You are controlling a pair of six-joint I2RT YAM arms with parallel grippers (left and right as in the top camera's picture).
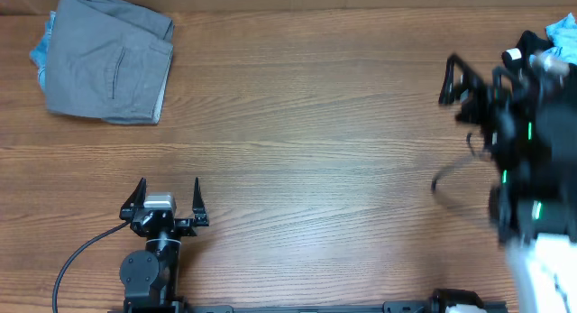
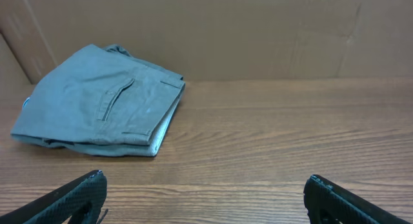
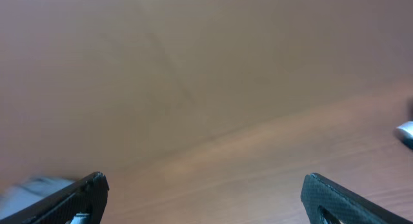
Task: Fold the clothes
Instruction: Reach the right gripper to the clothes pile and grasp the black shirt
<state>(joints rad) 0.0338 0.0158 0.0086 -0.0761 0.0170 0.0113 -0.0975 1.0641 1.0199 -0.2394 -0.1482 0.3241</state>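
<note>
A folded grey pair of trousers (image 1: 108,65) lies at the table's far left corner; the left wrist view shows it (image 2: 103,101) ahead and to the left. The black T-shirt is partly in view at the far right, behind the right arm. My left gripper (image 1: 169,185) is open and empty near the front edge, well short of the trousers; its fingertips frame bare wood in the left wrist view (image 2: 205,179). My right gripper (image 1: 455,87) is at the far right, blurred. In the right wrist view it (image 3: 203,185) is open and empty, facing bare table and wall.
A bit of blue fabric (image 1: 41,47) pokes out from under the trousers. More blue fabric (image 1: 563,29) shows at the far right corner behind the right arm. A cardboard wall (image 2: 258,30) runs along the table's back edge.
</note>
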